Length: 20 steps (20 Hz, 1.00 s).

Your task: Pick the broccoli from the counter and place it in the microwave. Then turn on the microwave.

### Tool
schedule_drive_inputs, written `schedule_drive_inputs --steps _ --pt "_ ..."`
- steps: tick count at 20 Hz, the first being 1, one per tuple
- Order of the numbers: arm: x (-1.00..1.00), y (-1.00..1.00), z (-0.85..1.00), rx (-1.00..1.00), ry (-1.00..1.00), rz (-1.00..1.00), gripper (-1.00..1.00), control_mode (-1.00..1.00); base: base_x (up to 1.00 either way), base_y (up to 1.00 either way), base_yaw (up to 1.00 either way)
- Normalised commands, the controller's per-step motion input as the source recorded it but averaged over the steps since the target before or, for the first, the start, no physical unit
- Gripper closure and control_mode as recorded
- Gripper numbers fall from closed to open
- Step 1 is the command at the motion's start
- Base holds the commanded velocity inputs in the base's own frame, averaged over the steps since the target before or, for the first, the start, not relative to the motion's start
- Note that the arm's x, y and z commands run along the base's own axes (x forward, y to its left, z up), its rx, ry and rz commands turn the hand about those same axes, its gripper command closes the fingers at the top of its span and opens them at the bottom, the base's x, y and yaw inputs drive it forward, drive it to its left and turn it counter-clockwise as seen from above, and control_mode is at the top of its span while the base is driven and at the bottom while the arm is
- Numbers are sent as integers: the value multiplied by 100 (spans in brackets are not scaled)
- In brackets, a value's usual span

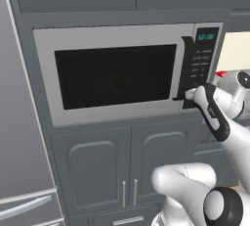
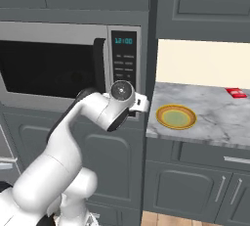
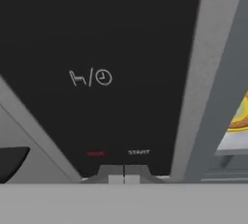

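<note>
Gripper (image 3: 124, 178), fingers pressed together, at bottom centre against the microwave (image 1: 117, 76) button panel (image 3: 111, 68) — push straight in on START (image 3: 139, 152), not the red label beside it; broccoli unseen, door shut.

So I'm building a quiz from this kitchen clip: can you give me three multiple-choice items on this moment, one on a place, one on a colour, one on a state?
1. Where is the gripper?
A. over the yellow dish
B. at the foot of the microwave's button panel
C. at the fridge door

2. What colour is the dish on the counter?
A. yellow-orange
B. blue
C. white

3. How is the door of the microwave?
A. wide open
B. half open
C. shut

Key:
1 B: in the hand view the shut finger tips sit just under the START label on the button panel.
2 A: the right base view shows a yellow-orange rim.
3 C: the black window lies flush in its silver frame, with the handle beside the panel.
</note>
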Motion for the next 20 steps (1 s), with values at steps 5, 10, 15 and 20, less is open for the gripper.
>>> schedule_drive_inputs --steps 5,10,15,20 --pt "28 -8 -52 6 9 0 100 -100 0 0 0" --pt "27 -23 -60 3 3 0 100 -100 0 0 0" --pt "27 -30 -54 0 0 0 100 -100 0 0 0" --pt "34 -1 -4 4 0 0 100 -100 0 0 0"
